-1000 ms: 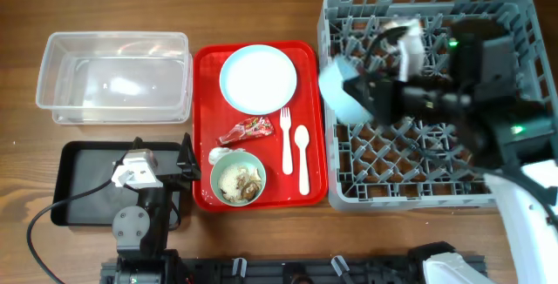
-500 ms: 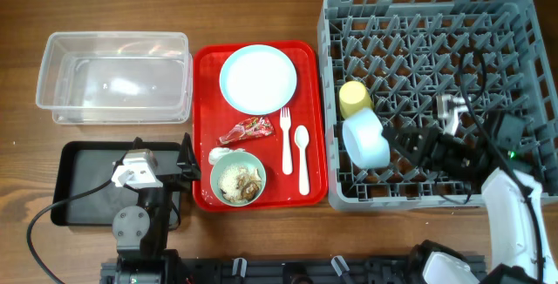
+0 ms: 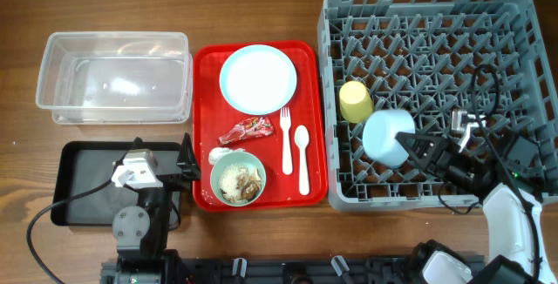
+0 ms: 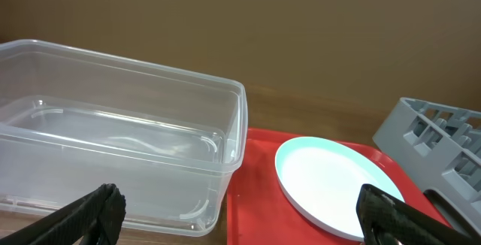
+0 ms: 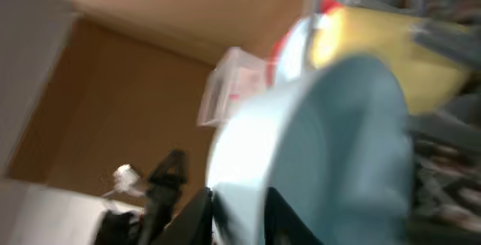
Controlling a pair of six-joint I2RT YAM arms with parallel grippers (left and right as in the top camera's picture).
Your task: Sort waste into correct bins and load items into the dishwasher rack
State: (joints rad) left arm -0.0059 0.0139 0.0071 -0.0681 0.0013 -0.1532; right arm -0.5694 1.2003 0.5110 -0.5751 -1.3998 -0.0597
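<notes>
My right gripper (image 3: 418, 150) is opening at the rim of a pale blue bowl (image 3: 387, 135), tilted over the front of the grey dishwasher rack (image 3: 523, 23); in the right wrist view the bowl (image 5: 338, 140) fills the blurred frame. A yellow cup (image 3: 355, 100) sits in the rack beside it. My left gripper (image 3: 187, 164) is open and empty, over the black tray (image 3: 83, 179). The red serving tray (image 3: 316, 101) holds the light blue plate (image 3: 258, 78), red wrapper (image 3: 247, 130), white scrap (image 3: 218, 155), fork (image 3: 285, 136), spoon (image 3: 302, 158) and the mint-green bowl (image 3: 219, 186) of beige leftovers.
The clear tub (image 3: 113, 79) stands at the back left, empty; the left wrist view shows it (image 4: 113, 125) beside the plate (image 4: 331, 185). The rack's upright pegs surround the bowl. Cables run along the rack's right side.
My right arm has swung from the back of the rack toward the front with the blue bowl, then shifted it right. The yellow cup now shows in the rack. The left arm has not moved.
</notes>
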